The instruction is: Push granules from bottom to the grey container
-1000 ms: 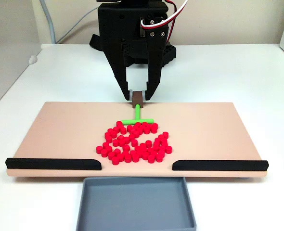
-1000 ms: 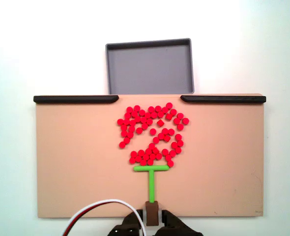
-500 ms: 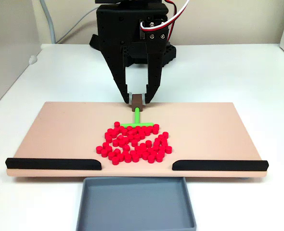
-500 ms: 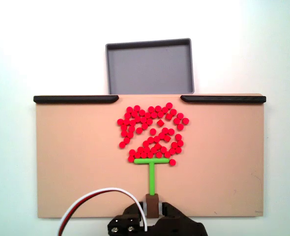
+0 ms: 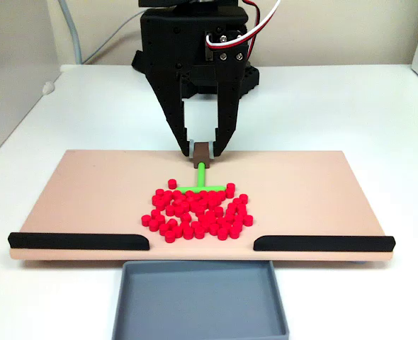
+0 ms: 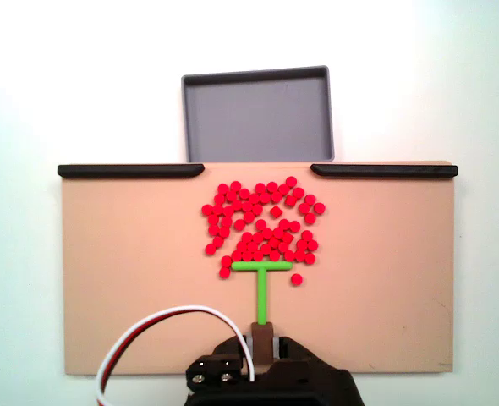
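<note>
Since a second ago, stick [image 6: 262, 288] advanced; granules [image 6: 262, 228] packed tighter mid-board [image 6: 123, 279], two strays behind the crossbar. We log container [image 6: 258, 114] apparently empty. Gripper [image 5: 202, 150] clamps the stick's brown handle. Most pushing remains.

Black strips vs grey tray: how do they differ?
The black strips are two long, narrow bars sitting on the beige board's edge; the grey tray is one wide, shallow rectangle off the board, beyond the gap between them. Strips are solid; the tray has a raised rim and is empty. Both lie flat.
</note>
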{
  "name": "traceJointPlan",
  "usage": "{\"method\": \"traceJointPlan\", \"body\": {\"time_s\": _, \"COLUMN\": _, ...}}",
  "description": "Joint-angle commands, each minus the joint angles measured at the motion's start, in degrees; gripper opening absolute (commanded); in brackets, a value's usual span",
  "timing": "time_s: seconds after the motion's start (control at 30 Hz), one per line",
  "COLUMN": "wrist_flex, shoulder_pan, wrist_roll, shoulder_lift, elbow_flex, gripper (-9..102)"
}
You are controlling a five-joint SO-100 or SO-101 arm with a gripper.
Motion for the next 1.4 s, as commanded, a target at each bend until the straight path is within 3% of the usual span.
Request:
{"method": "traceJointPlan", "body": {"time_s": 0.0, "wrist_flex": -0.2, "shoulder_pan": -0.3, "wrist_roll": 0.6, "shoulder_lift": -0.9, "elbow_flex": -1.1, "gripper": 0}}
{"method": "traceJointPlan", "body": {"time_s": 1.37, "wrist_flex": 0.4, "shoulder_pan": -0.5, "wrist_roll": 0.0, "shoulder_lift": -5.9, "elbow_flex": -7.5, "gripper": 0}}
